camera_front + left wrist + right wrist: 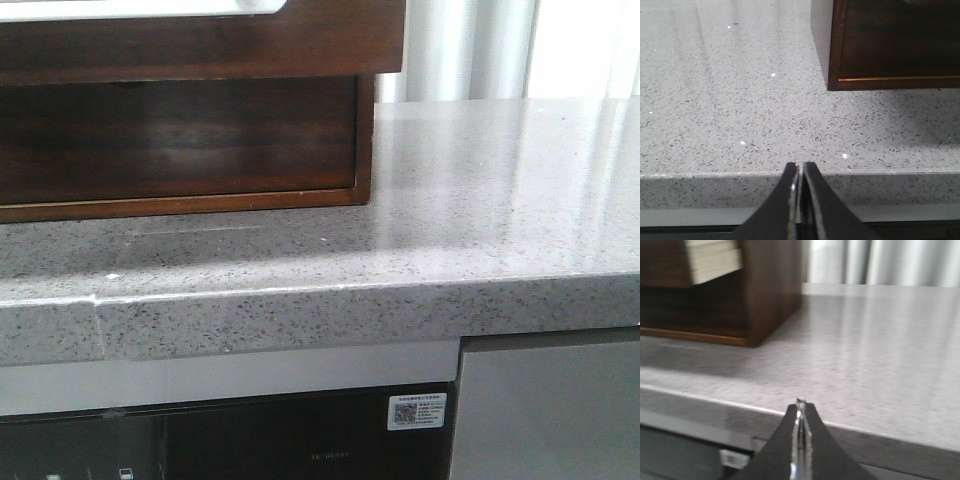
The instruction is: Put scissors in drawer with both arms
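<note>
Black tapering fingers of the left gripper [799, 172] fill the near edge of the left wrist view, pressed tip to tip with only a thin seam between them and nothing held. They hang just off the front lip of the grey speckled stone counter [740, 115], over its edge. Beyond them, on the counter, stands the corner of a dark-brown glossy wooden cabinet [835, 50] with a thin pale line along its lower panel.

On the right wrist view the right gripper [800, 410] looks the same: dark fingers closed together, empty, poised at the counter's front edge. Farther back, the cabinet's side wall rises from the counter, with a pale whitish block [715, 260] jutting out near its top.

From the front, neither gripper shows. The wide dark-brown glossy drawer [200, 45] with its pale whitish rim sticks out forward from the top of the cabinet, overhanging the shadowed panel below it. Under the counter sits a black glossy appliance front [250, 440] bearing a small white sticker [417, 411], beside a grey panel [550, 410].

The scissors appear in none of the three views.
</note>
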`<state>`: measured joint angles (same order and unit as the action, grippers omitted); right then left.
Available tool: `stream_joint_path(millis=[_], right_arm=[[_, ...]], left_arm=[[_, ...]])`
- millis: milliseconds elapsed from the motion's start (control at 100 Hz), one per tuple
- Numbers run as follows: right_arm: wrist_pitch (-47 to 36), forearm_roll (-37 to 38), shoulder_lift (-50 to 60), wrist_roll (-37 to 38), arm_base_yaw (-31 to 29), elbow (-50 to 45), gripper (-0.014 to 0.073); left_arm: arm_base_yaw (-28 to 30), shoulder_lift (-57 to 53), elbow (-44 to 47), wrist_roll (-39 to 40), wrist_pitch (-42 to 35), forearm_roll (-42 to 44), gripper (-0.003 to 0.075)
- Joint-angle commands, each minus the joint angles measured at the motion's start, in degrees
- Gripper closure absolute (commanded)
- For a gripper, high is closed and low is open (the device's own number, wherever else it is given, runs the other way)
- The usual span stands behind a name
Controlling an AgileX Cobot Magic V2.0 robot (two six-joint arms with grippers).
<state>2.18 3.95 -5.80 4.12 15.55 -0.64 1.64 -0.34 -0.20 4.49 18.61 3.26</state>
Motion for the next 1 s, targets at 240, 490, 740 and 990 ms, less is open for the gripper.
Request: stream_joint_path(millis=[240, 490, 740, 990], right_arm=[[-1.65, 2.61, 4.05, 2.49, -13.83, -1.81, 0.066], [7.06, 2.85, 7.98, 2.49, -20.83, -1.91, 0.066], [15.35, 2.73, 7.98, 0.1, -20.83, -1.91, 0.066], [15.35, 2.22, 7.98, 0.1, -20.83, -1.91, 0.066]], left_arm=[[-0.48, -1.88, 1.13, 0.48, -3.12, -0.12, 0.074], [-0.48, -1.79, 1.13, 0.48, -3.21, -0.12, 0.074], [-0.48, -1.79, 1.13, 0.48, -3.21, -0.12, 0.0739], [-0.48, -1.79, 1.13, 0.48, -3.21, -0.12, 0.074]])
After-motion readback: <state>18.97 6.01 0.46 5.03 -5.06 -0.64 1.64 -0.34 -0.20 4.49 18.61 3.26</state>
